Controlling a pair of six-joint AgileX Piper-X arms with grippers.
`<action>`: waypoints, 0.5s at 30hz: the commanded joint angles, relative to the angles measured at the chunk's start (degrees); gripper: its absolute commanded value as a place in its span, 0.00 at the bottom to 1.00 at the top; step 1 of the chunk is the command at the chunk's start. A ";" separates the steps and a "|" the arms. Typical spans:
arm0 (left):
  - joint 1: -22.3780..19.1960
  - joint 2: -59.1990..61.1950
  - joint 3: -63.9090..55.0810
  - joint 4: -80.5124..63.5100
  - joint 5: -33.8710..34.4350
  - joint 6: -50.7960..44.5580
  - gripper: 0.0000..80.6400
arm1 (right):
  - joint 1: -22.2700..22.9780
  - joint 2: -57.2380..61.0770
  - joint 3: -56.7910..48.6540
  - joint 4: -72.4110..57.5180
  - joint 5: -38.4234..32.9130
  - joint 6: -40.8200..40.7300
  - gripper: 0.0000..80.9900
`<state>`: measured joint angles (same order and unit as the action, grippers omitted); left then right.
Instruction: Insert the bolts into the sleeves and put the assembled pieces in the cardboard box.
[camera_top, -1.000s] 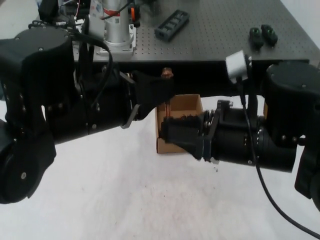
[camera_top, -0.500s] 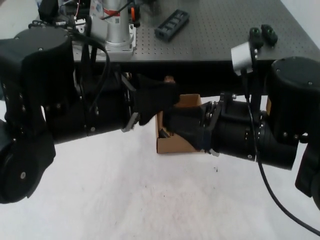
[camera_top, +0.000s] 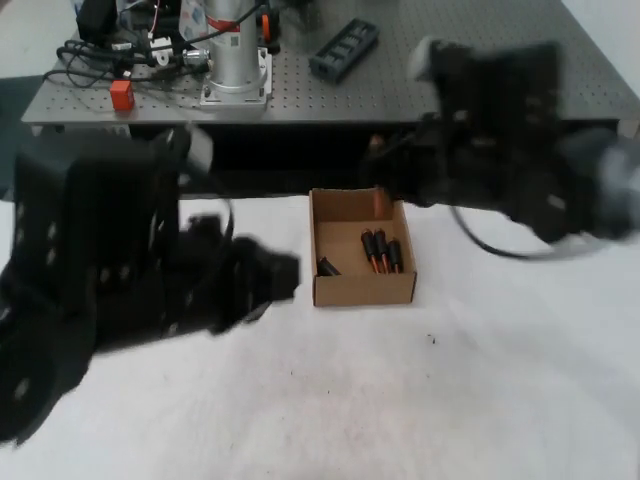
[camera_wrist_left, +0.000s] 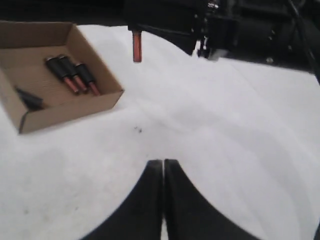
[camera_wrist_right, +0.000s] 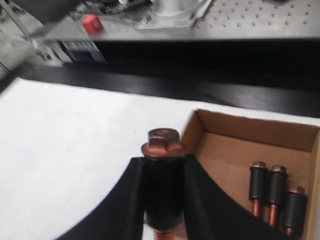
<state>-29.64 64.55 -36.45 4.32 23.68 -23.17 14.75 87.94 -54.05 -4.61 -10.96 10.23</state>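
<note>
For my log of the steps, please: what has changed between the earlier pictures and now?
The arms, earlier meeting above the cardboard box, drew apart: the left arm back toward the near left, jaws shut and empty; the right arm toward the far right, jaws shut on the sleeved bolt. The box stayed in place.

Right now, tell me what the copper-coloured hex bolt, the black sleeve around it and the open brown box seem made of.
Copper-coloured hex bolt: probably metal with a coppery plating; the flanged head shows a dull sheen.
Black sleeve: matt, no glint, perhaps rubber or plastic; I cannot tell which.
Open brown box: cardboard, matt, with thin folded walls.
</note>
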 joint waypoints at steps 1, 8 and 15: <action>-0.02 -5.15 3.79 2.16 -7.74 1.35 0.01 | -0.37 16.58 -14.98 9.38 5.01 -3.50 0.02; -0.02 -22.01 16.40 6.14 -17.72 1.22 0.01 | -0.27 27.69 -23.62 14.69 6.85 -3.50 0.02; -0.02 -35.69 23.00 17.75 -23.68 -1.94 0.01 | -0.27 29.99 -23.76 15.82 7.37 -5.16 0.17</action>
<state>-29.64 28.71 -13.00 22.10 1.67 -24.23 14.72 118.06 -76.75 11.02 -3.49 6.79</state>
